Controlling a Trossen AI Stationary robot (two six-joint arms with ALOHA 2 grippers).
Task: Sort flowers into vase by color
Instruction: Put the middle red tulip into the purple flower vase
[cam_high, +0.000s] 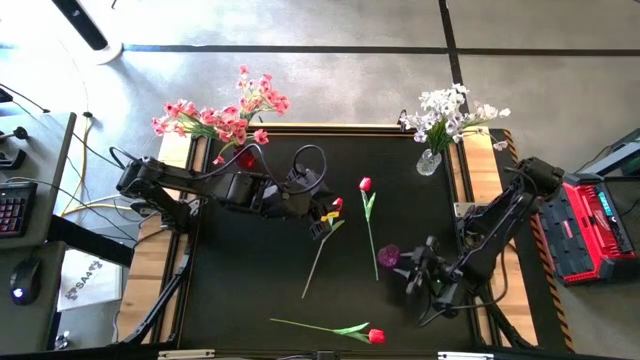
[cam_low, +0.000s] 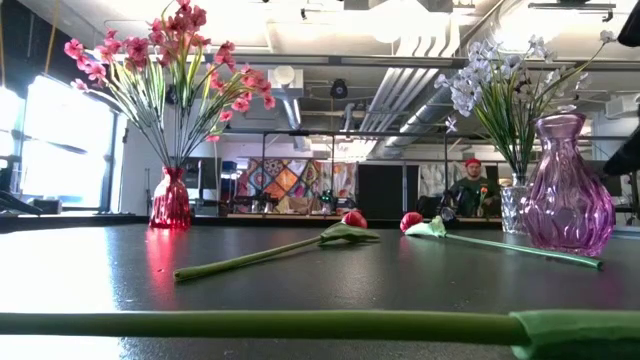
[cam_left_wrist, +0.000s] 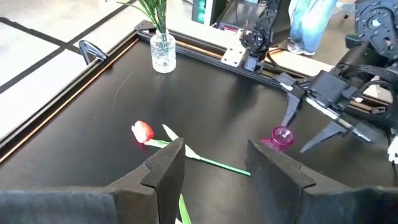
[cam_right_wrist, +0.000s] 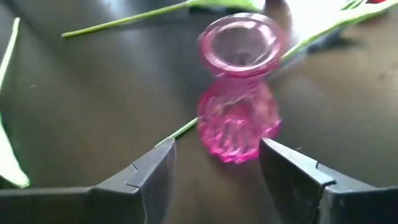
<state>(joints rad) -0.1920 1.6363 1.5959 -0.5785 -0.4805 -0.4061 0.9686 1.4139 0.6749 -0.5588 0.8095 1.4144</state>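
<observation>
We see the right tool (cam_high: 418, 272) standing open just beside the empty pink vase (cam_high: 388, 256), its fingers (cam_right_wrist: 152, 171) spread and holding nothing. The left tool (cam_high: 322, 222), partly open and empty, hovers over one red tulip (cam_high: 337, 204) left of that vase. Another tulip (cam_high: 365, 184) lies beyond the vase, a third (cam_high: 375, 336) nearer the desk (cam_high: 250, 290) front edge.
</observation>
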